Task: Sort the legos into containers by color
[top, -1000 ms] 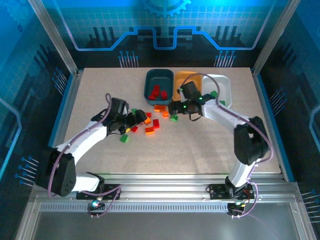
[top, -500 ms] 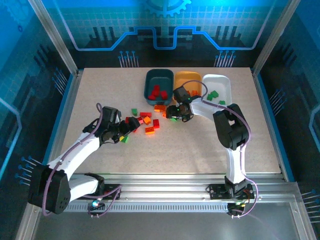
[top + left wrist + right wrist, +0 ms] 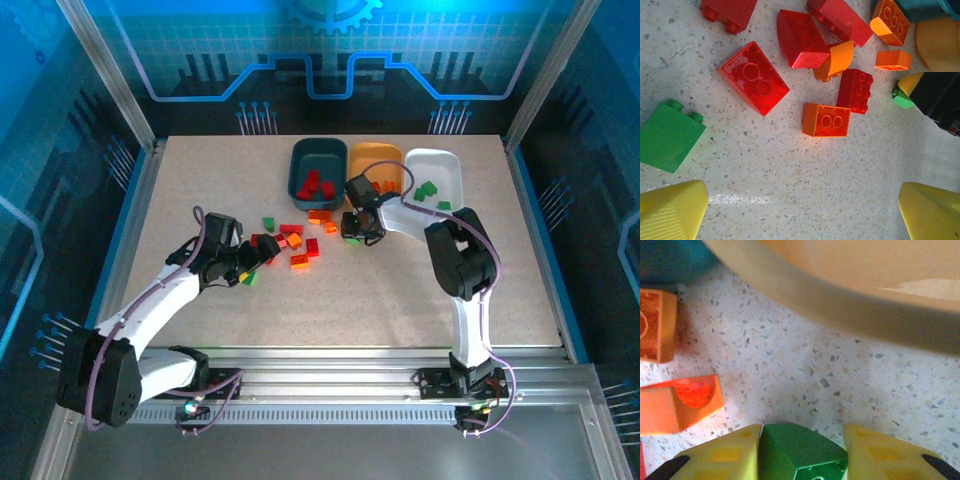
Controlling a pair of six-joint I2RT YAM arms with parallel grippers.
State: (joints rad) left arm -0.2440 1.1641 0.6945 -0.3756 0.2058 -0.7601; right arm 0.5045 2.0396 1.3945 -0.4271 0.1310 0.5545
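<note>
Loose legos (image 3: 300, 242) in red, orange and green lie mid-table, in front of the teal tray (image 3: 300, 165), the orange tray (image 3: 372, 155) and the white tray (image 3: 447, 168). Red bricks (image 3: 318, 185) lie in the teal tray and green ones (image 3: 427, 188) in the white one. My right gripper (image 3: 355, 230) is low by the orange tray's front, and its yellow fingers (image 3: 720, 455) are shut on a green lego (image 3: 802, 452) that rests on the table. My left gripper (image 3: 800, 215) hangs open over bare table, just short of an orange brick (image 3: 826, 120) and a red brick (image 3: 755, 85).
A green brick (image 3: 670, 135) lies near my left finger. Orange bricks (image 3: 680, 402) sit left of the right gripper, and the orange tray's rim (image 3: 840, 305) is close ahead of it. Metal frame posts line the table's sides.
My right gripper's jaws have closed in around the green lego by the orange tray. The left arm drew back to the left a second ago and has since held still.
</note>
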